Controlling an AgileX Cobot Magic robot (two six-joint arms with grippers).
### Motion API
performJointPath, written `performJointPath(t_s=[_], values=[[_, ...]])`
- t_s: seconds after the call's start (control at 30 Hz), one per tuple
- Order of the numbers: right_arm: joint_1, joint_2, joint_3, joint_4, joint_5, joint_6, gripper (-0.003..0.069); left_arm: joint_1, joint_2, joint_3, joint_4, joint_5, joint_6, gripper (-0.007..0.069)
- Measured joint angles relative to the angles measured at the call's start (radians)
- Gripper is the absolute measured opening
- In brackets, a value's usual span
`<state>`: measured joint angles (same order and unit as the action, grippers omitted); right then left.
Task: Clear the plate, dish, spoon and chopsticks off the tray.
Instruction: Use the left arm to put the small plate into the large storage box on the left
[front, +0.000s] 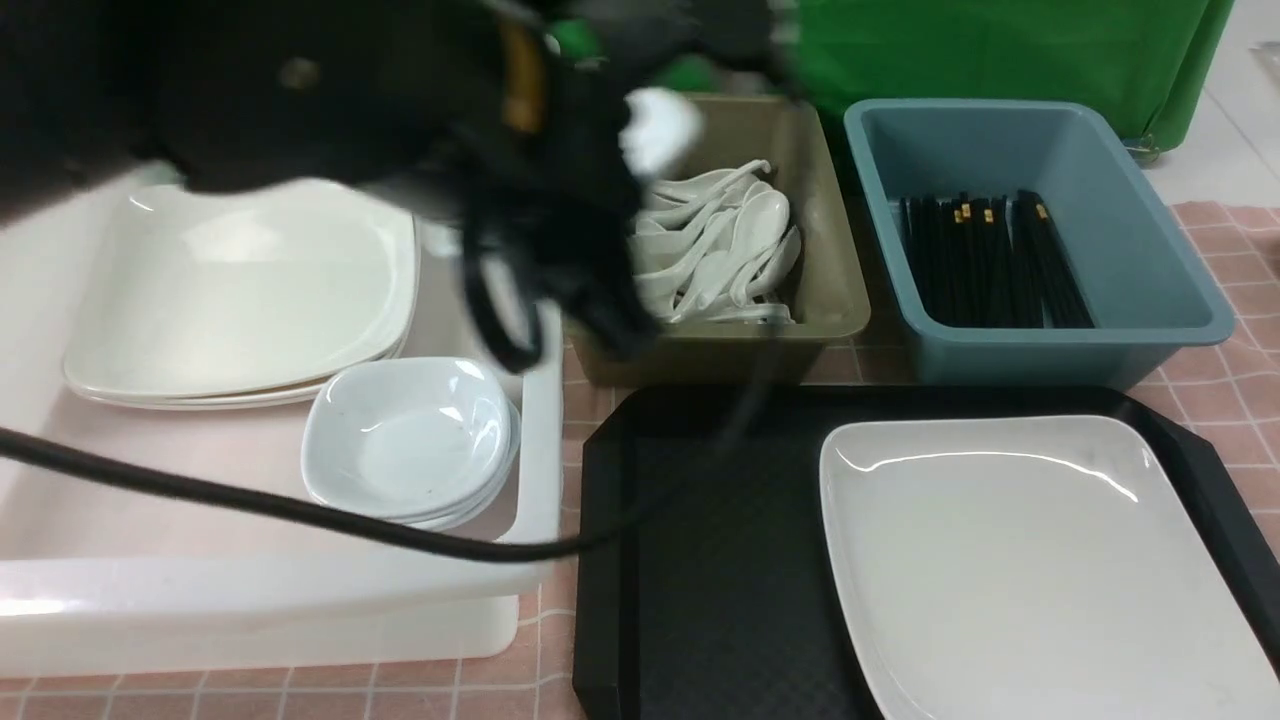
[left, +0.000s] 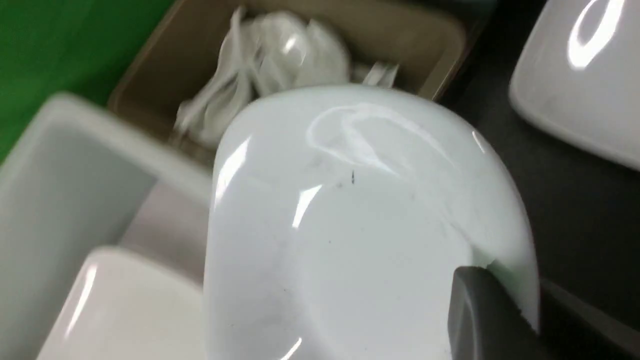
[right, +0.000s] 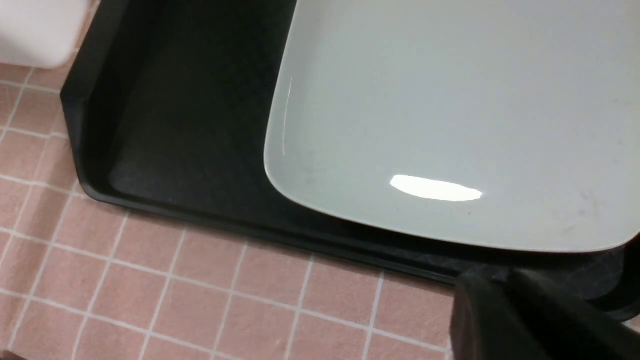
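My left gripper (left: 520, 300) is shut on the rim of a small pale grey-white dish (left: 360, 225) and holds it in the air over the near edge of the olive tub. In the front view the blurred left arm (front: 400, 90) hides most of the dish (front: 658, 125). The large white plate (front: 1020, 570) lies on the right half of the black tray (front: 700, 560). My right gripper (right: 505, 285) is part open and empty, low at the tray's (right: 175, 125) front rim, just short of the plate (right: 450, 100). No spoon or chopsticks show on the tray.
Behind the tray, an olive tub (front: 835, 250) holds several white spoons (front: 720, 240) and a blue tub (front: 1130, 220) holds black chopsticks (front: 990, 260). The white bin (front: 250, 600) at left holds stacked large plates (front: 240, 290) and small dishes (front: 410, 435). A black cable (front: 300, 510) crosses it.
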<state>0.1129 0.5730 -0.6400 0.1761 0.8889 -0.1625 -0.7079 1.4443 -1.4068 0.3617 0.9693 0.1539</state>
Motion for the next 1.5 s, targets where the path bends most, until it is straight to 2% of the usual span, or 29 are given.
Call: performJointPath(t_s=[0.13,0.2,0.33,0.43,0.57,0.83,1.03,1.27,1.4,1.5], values=[[0.000,0.000,0.000,0.000,-0.002,0.000,0.0130,0.101,0.006,0.080,-0.013,0.050,0.061,0.0008],[0.000,0.000,0.000,0.000,-0.005,0.000,0.0132,0.142,0.006,0.145,-0.042,0.010,0.133,0.0008],[0.000,0.000,0.000,0.000,-0.007,0.000,0.0134,0.159,0.012,0.264,-0.064,-0.109,0.296,0.0008],[0.000,0.000,0.000,0.000,-0.007,0.000,0.0135,0.159,0.030,0.338,-0.062,-0.204,0.356,0.0008],[0.000,0.000,0.000,0.000,-0.007,0.000,0.0135,0.159,0.058,0.373,-0.034,-0.249,0.364,0.0008],[0.000,0.000,0.000,0.000,-0.007,0.000,0.0136,0.161,0.085,0.372,-0.003,-0.264,0.303,0.0020],[0.000,0.000,0.000,0.000,-0.007,0.000,0.0141,0.161,0.086,0.372,-0.002,-0.263,0.288,0.0118],[0.000,0.000,0.000,0.000,-0.007,0.000,0.0145,0.161,0.088,0.367,0.005,-0.251,0.281,0.0352],[0.000,0.000,0.000,0.000,-0.007,0.000,0.0146,0.161,0.087,0.365,0.011,-0.212,0.269,0.0420],[0.000,0.000,0.000,0.000,-0.007,0.000,0.0146,0.161,0.078,0.367,0.015,-0.173,0.242,0.0428]])
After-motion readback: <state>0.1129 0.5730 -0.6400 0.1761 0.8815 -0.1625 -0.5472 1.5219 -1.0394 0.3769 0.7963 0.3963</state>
